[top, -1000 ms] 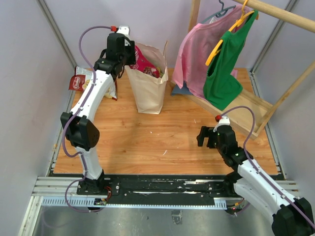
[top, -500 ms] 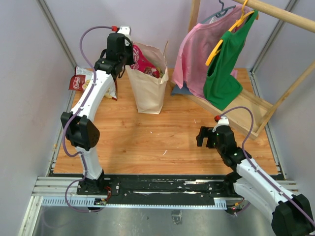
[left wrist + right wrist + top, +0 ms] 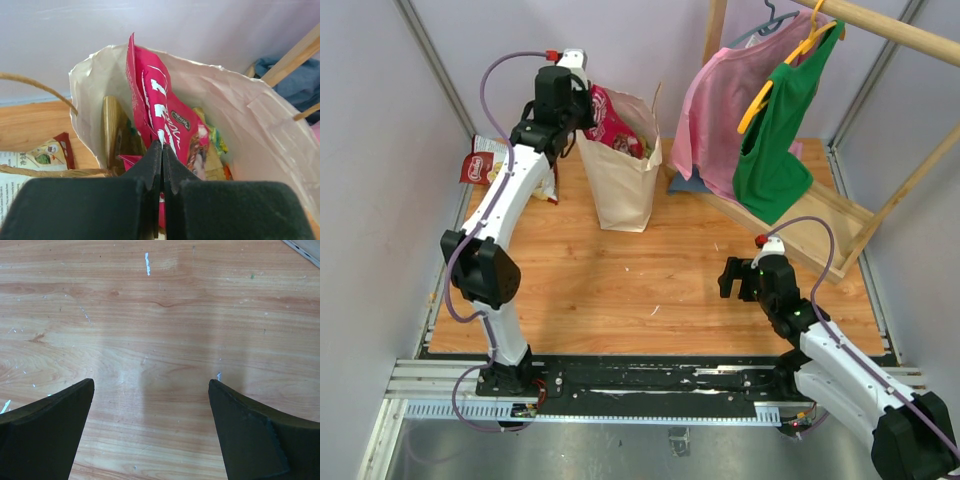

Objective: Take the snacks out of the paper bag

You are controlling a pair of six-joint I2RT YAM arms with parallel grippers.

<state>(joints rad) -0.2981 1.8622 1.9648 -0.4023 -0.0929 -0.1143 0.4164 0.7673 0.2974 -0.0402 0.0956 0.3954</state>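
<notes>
My left hand (image 3: 161, 146) is pinched shut on the magenta packet (image 3: 150, 85), which pokes out of the bag (image 3: 240, 115). I'd lift straight up and slowly so the bag doesn't tip. Meanwhile the right hand (image 3: 150, 390) hangs wide open, empty, over the counter (image 3: 150, 300).

1. The magenta snack packet (image 3: 613, 122) has barely moved, so about as much of it as before is seen sticking out above the rim of the paper bag (image 3: 620, 195).
2. The left gripper (image 3: 584, 104), clamped on the packet's edge, has barely been raised.
</notes>
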